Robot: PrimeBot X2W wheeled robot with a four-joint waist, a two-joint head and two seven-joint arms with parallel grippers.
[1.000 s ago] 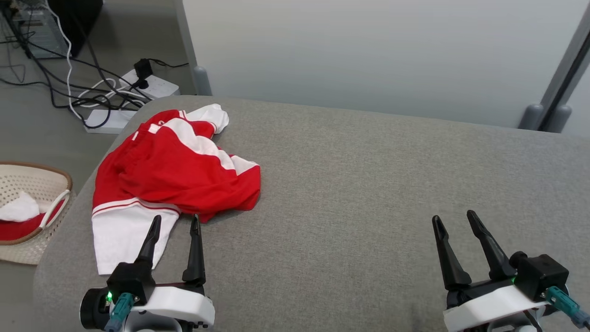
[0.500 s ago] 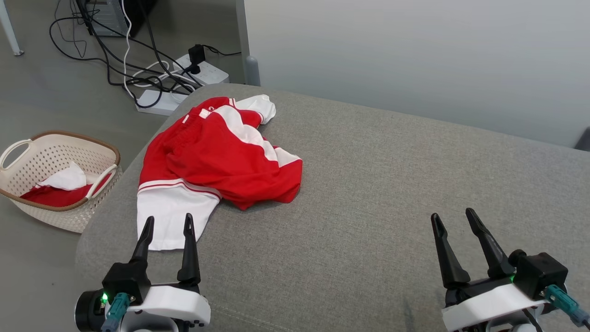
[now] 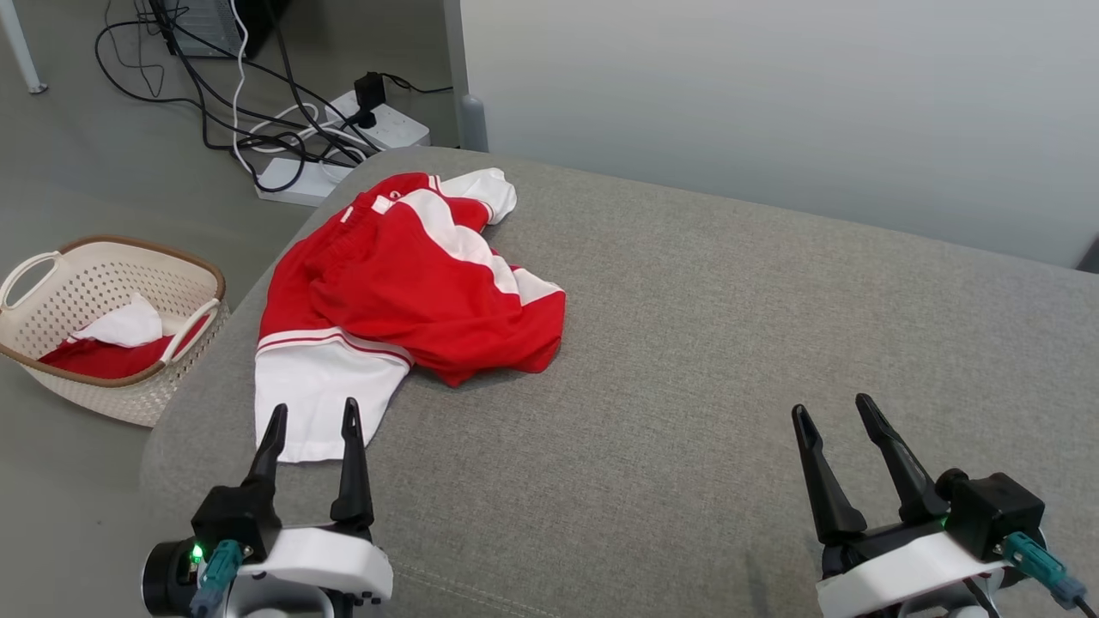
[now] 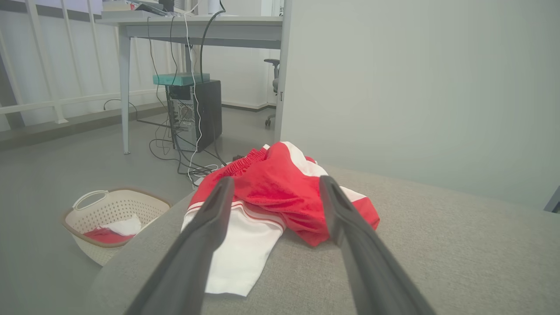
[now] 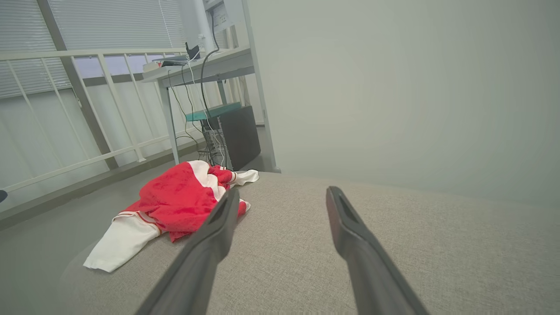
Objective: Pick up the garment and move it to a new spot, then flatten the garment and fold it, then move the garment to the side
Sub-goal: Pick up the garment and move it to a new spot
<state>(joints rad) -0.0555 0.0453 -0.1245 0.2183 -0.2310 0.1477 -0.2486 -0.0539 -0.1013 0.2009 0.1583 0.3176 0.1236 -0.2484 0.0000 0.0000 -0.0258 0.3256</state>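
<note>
The garment (image 3: 403, 292), red with white bands, lies crumpled at the left end of the grey cushioned surface (image 3: 730, 343). It shows ahead in the left wrist view (image 4: 271, 192) and off to the left in the right wrist view (image 5: 175, 201). My left gripper (image 3: 313, 416) is open, its fingertips just short of the garment's white hem, holding nothing. My right gripper (image 3: 833, 408) is open and empty over bare fabric at the lower right, far from the garment.
A cream basket (image 3: 51, 365) with red and white cloth inside stands on the floor left of the surface. Power strips and cables (image 3: 343, 129) lie on the floor behind. A pale partition wall (image 3: 773, 103) runs along the far edge. A desk (image 4: 192, 26) stands beyond.
The head camera has swung left, bringing the basket and more floor into view. Both grippers stay open and keep roughly the same places in the picture; the garment has not been touched.
</note>
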